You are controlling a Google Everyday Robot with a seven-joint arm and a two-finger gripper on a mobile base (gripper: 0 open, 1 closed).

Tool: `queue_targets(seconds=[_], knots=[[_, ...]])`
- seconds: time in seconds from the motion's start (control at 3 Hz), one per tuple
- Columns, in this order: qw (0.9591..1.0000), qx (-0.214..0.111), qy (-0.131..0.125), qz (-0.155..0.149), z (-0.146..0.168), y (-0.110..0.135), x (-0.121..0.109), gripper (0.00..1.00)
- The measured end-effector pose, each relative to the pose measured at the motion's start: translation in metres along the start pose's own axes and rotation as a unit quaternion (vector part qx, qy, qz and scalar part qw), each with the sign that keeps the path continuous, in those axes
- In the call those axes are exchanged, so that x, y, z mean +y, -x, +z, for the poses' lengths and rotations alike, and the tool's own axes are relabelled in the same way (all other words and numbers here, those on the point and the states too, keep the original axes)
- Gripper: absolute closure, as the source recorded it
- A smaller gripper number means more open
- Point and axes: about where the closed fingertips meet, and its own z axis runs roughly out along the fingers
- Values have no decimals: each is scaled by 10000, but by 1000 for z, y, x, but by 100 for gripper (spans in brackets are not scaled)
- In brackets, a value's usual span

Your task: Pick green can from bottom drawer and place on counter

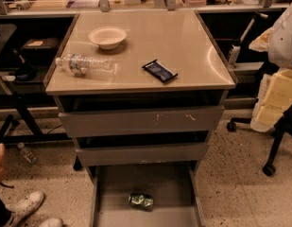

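Observation:
The green can lies on its side on the flat grey floor of the bottom drawer, which is pulled open at the foot of the cabinet. The can is dented and shiny, near the middle of the drawer. The counter is the glossy beige top of the cabinet. The gripper is in view at the right edge, away from the drawer and the can.
On the counter lie a clear water bottle, a white bowl and a dark snack packet. Two closed grey drawers sit above the open one. Office chair wheels stand at right, a person's shoes at lower left.

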Motion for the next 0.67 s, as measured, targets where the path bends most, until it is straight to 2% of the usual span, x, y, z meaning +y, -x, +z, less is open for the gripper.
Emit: queue_targets(seconds=[0.33, 0.67], knots=[[9999, 17, -92, -75, 24, 10, 16, 0], [9997, 67, 88, -210, 100, 23, 41, 0]])
